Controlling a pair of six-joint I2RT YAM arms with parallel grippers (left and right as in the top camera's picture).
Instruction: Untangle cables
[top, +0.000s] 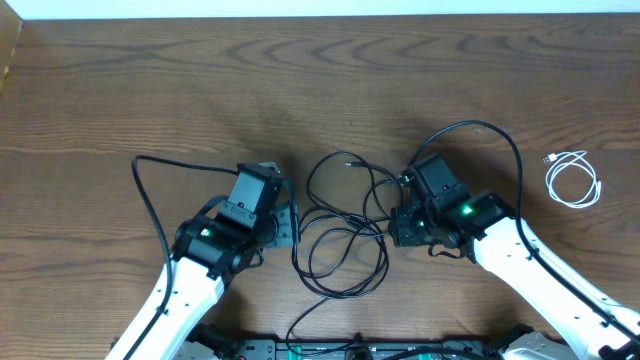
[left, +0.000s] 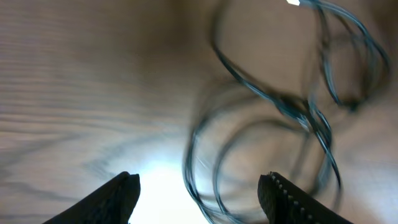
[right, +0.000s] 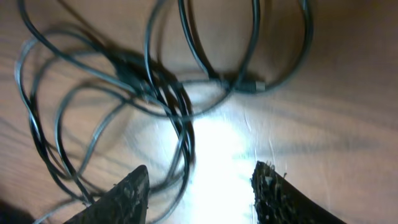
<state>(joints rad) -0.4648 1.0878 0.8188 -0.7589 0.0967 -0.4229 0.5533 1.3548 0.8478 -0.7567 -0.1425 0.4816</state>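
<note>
cable tangle (top: 340, 232) sits mid-table: black loops piled on each other, main crossing roughly in the middle, one plug end (top: 350, 160) poking out on the far side. biggest risk from here, my read: closing on more than one strand. the loops overlap tightly near the crossing, so a pinch there would likely bundle two or three runs, and pulling would cinch the knot instead of opening it. second risk: both arms hauling the same loop in opposite directions, same result. third: thin cable lying flat on wood, so fingers could skate over it and close on nothing. left wrist view is blurred, so strand order on that side is hard to call. left gripper (left: 199, 180) is spread wide and holds nothing. the bottom of a loop lies on the wood in the gap between its fingers, and the bulk of the tangle is ahead of it. right gripper (right: 201, 168) is also spread and empty. strands run down past one finger (right: 124, 193), the gap shows mostly bare wood, and the plug is further ahead. from overhead the two grippers flank the tangle, one at each side edge, just beside or touching the outer loops, can't tell which. white cable (top: 573, 178) is coiled on its own well off to the right, apart from the black mess. table (top: 120, 90) is plain wood grain.
</note>
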